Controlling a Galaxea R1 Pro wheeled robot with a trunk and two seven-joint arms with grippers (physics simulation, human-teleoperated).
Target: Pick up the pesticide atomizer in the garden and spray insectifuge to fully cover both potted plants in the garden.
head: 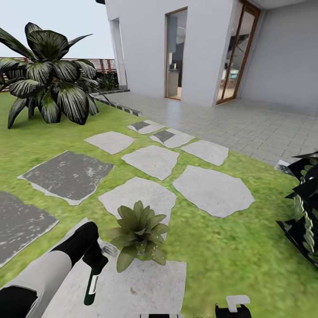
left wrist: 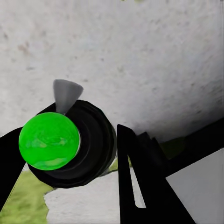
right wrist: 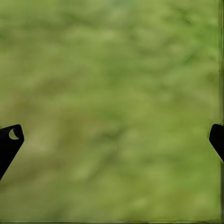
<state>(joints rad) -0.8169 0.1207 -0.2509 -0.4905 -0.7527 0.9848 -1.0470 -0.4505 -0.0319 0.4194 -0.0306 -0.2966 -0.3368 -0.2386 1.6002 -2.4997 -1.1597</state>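
The dark green, white-labelled pesticide atomizer bottle (head: 92, 287) hangs upright, pinched in the left tool (head: 95, 265), over a pale grey stepping stone (head: 145, 282). Just right of it, apart, sits a low green rosette plant (head: 139, 232) on the lawn (head: 229, 251). The right tool (right wrist: 112, 140) is spread wide over grass.

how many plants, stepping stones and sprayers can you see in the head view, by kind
small potted plant: 1
big dark broad-leaved shrub: 1
dark plant cut off at the right edge: 1
grey stepping stones: about 10, some cut off by the frame
pesticide atomizer, in the left gripper: 1
total: about 14
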